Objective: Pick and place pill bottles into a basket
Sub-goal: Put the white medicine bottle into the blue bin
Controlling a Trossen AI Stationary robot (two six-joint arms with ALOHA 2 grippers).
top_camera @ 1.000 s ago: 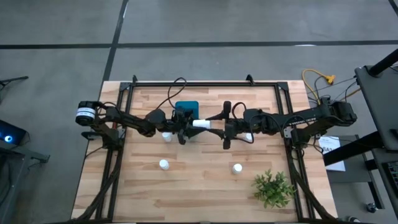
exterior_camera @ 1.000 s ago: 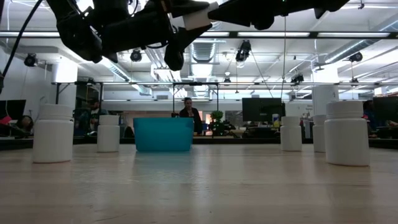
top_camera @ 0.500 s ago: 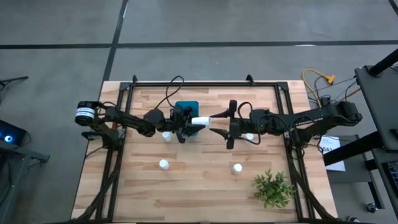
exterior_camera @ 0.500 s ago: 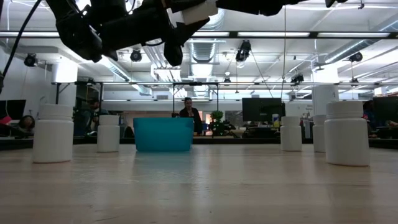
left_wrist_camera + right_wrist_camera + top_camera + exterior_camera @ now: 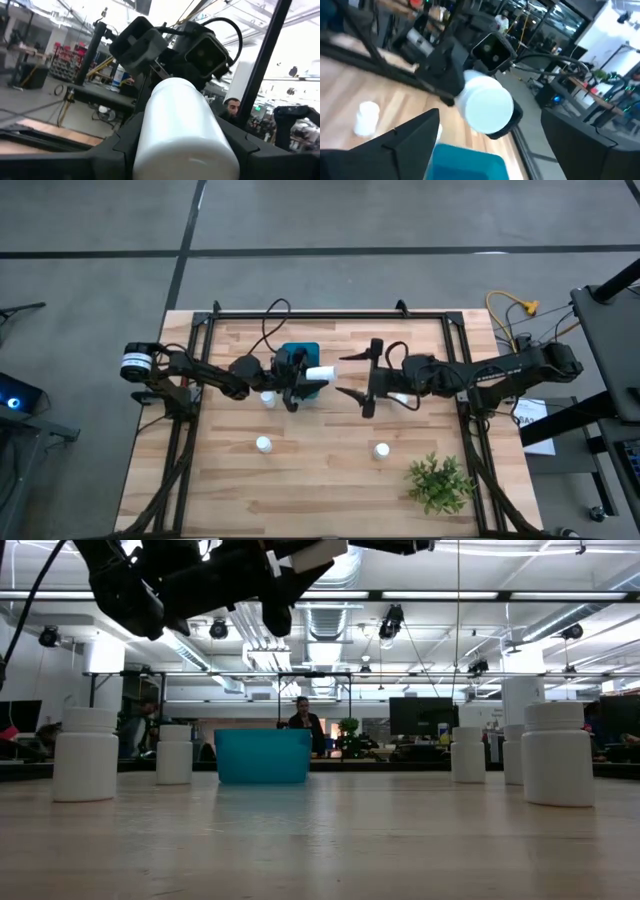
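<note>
While the left gripper (image 5: 303, 374) clamps a bottle (image 5: 320, 373) sideways in the air over the basket (image 5: 300, 352), the right gripper (image 5: 352, 375) hangs just beside the bottle's free end, its fingers spread wide and holding nothing. Other bottles stand upright on the table (image 5: 330, 470), one (image 5: 262, 445) toward the front left, another (image 5: 381, 450) toward the front right.

The high view looks straight down on the whole tabletop (image 5: 330, 470) and both arms. The low view sits at tabletop level, facing across it into the room, close to the wood. Each wrist view looks along its own arm, very near. All four share the held pill bottle (image 5: 319, 373) above the basket (image 5: 300, 352).
</note>
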